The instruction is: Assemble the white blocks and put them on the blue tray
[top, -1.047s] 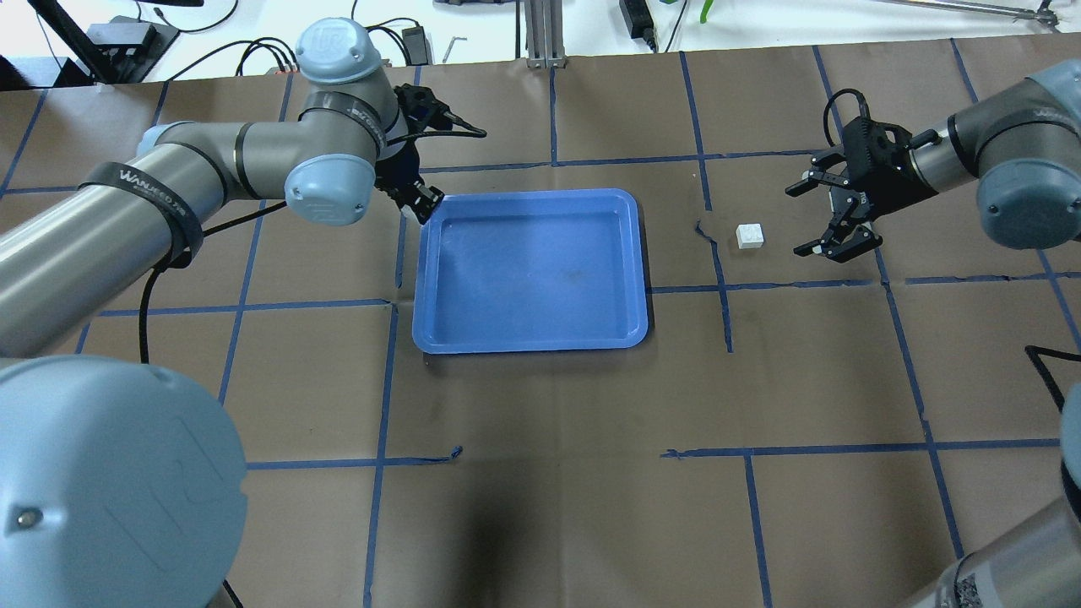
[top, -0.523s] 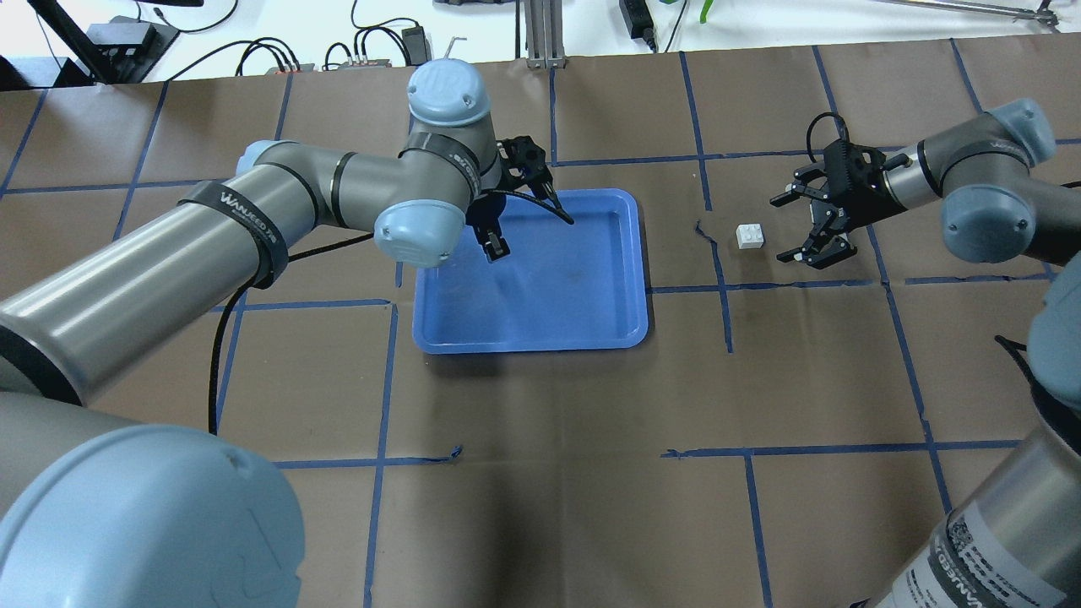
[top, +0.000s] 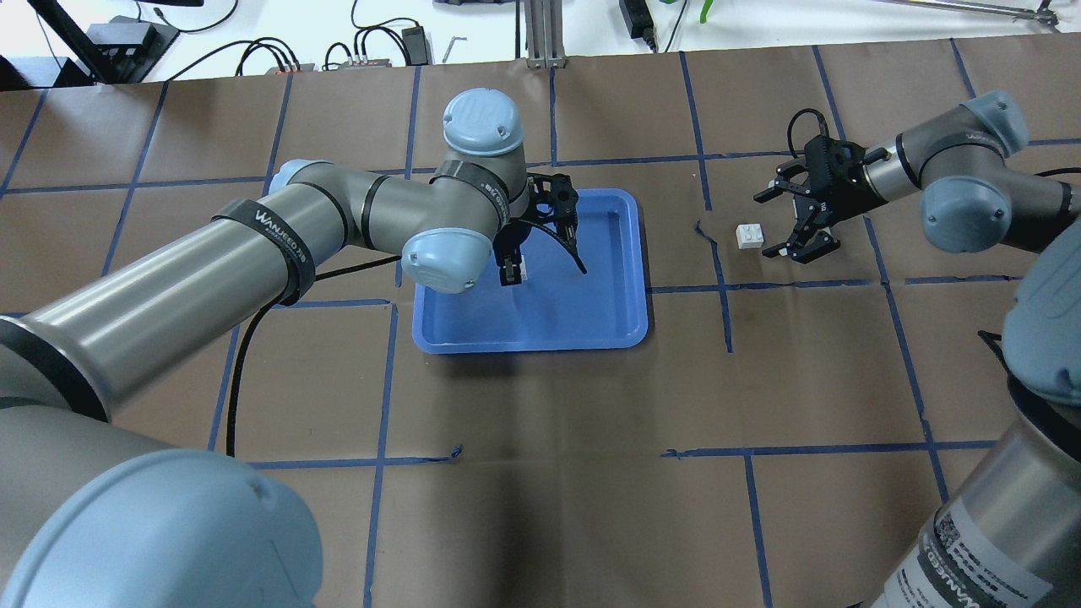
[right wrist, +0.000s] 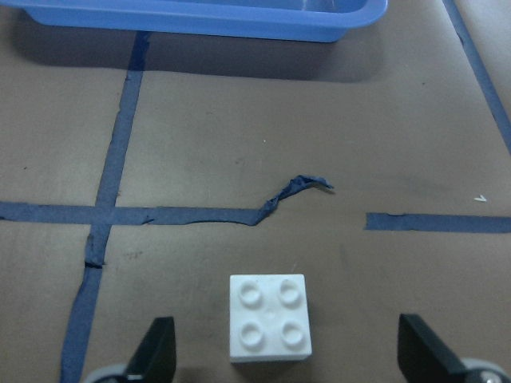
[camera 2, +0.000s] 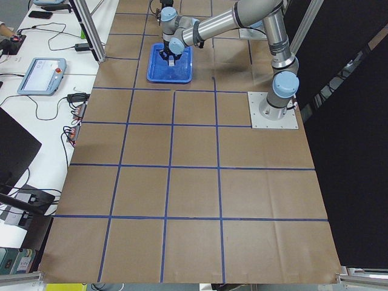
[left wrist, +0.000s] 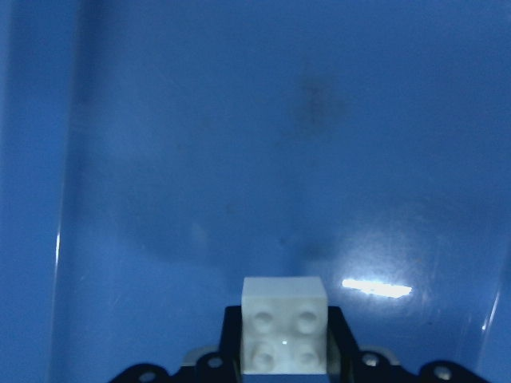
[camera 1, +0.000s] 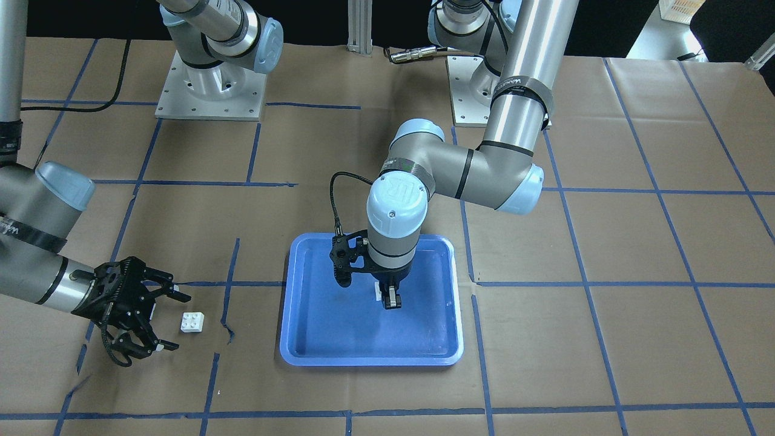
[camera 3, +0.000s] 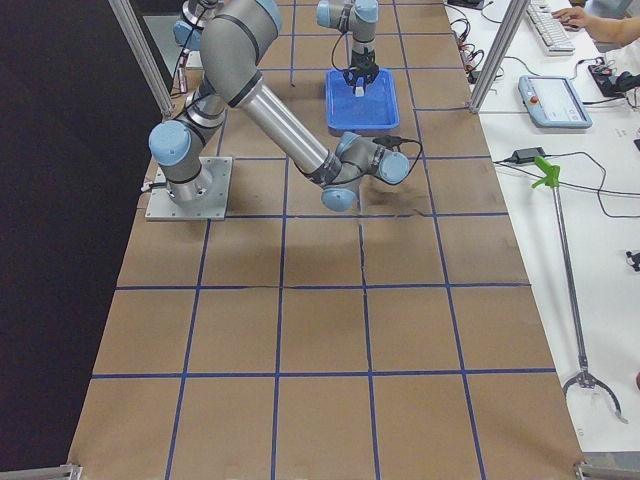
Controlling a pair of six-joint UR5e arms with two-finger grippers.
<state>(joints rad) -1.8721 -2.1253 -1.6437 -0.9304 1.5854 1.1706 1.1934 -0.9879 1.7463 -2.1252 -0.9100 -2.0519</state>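
The blue tray (top: 532,342) lies at the table's middle. My left gripper (top: 511,272) hangs over its inside, shut on a white block (left wrist: 284,335) with its studs toward the wrist camera; the block also shows in the front view (camera 1: 378,292). Whether the block touches the tray floor (left wrist: 239,159) I cannot tell. The second white block (top: 749,236) sits studs up on the brown paper right of the tray. My right gripper (top: 765,224) is open, level with this block (right wrist: 269,327), its fingers (right wrist: 156,355) either side and apart from it.
Brown paper with blue tape lines covers the table (top: 557,473). A loose curl of tape (right wrist: 299,187) lies between the tray (right wrist: 200,20) and the loose block. Cables and power bricks (top: 405,38) lie beyond the far edge.
My left arm swung right from the tray's far left corner to over the tray's inside, carrying its block. My right gripper moved left, closer to the loose block, still open.
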